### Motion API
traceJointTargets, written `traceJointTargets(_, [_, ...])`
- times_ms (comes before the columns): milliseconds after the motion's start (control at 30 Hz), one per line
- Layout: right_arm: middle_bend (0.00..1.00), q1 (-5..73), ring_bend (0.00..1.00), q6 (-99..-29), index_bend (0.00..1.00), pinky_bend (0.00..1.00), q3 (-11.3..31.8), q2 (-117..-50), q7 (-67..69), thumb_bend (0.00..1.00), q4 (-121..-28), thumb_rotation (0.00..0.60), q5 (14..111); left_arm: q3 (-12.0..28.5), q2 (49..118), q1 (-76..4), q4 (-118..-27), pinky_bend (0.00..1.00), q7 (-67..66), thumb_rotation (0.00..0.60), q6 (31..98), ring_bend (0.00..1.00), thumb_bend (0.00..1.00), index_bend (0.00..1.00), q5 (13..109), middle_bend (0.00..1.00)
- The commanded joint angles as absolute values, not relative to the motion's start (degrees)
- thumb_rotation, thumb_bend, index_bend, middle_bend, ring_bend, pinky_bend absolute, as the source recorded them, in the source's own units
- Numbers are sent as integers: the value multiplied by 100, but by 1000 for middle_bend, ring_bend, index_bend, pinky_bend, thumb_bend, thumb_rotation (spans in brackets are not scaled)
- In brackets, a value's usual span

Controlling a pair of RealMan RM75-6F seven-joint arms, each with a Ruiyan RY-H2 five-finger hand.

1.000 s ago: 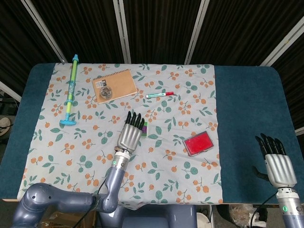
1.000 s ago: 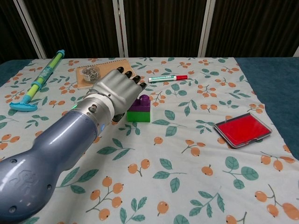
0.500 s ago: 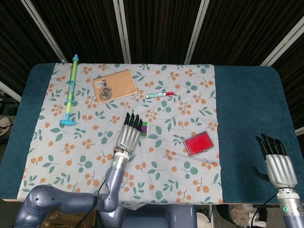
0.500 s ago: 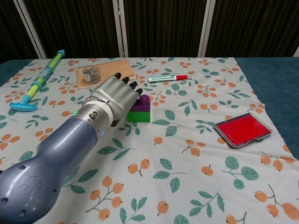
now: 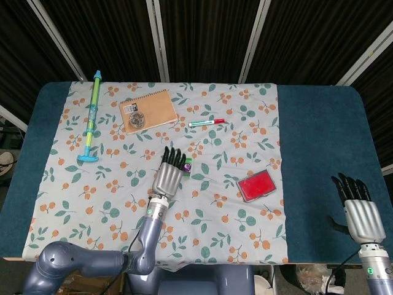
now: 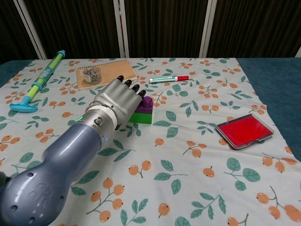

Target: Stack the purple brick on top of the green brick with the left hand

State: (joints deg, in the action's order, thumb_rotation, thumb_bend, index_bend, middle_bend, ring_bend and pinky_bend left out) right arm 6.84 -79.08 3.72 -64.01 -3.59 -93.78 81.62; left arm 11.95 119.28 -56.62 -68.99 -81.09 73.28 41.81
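The left hand (image 6: pixel 117 100) is at the purple brick (image 6: pixel 145 102), fingers released; that brick sits atop the green brick (image 6: pixel 141 116). The right hand (image 5: pixel 360 215) idles, fingers loose.

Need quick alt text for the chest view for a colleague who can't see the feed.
The left hand reaches across a floral tablecloth, fingers at a purple brick already sitting on a green brick. Nearby lie a red ink pad, a marker, a spiral notebook and a blue-green toy tube.
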Motion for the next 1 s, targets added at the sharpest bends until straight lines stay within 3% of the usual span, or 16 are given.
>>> traceJointTargets(33, [12,680,1,-7917,65,0,372,-6395,-337,250,-9372,600,8170,1190,11948,-5653,-6874,0,-8123,600,7315,0,491,15,4187,0])
traceJointTargets(600, [12,686,1,-7899,65,0,356,-6383,-329,250,-9375,600,8197,1263,11992,-5610,-6765,0,-8057,600,7239,0,486,12,4357,0])
traceJointTargets(867, [12,692,1,-7896,65,0,350,-6398,-342,249,-9381,600,8209,1359,11777,-5667,-7254,0,-8071,600,7384,0,316,0,4631,0])
traceJointTargets(1000, [12,689,1,-7895,65,0,355,-6394,-311,250,-9369,600,8195,1395,11564,-5607,-7644,0,-8102,600,7446,0,299,0,4601,0])
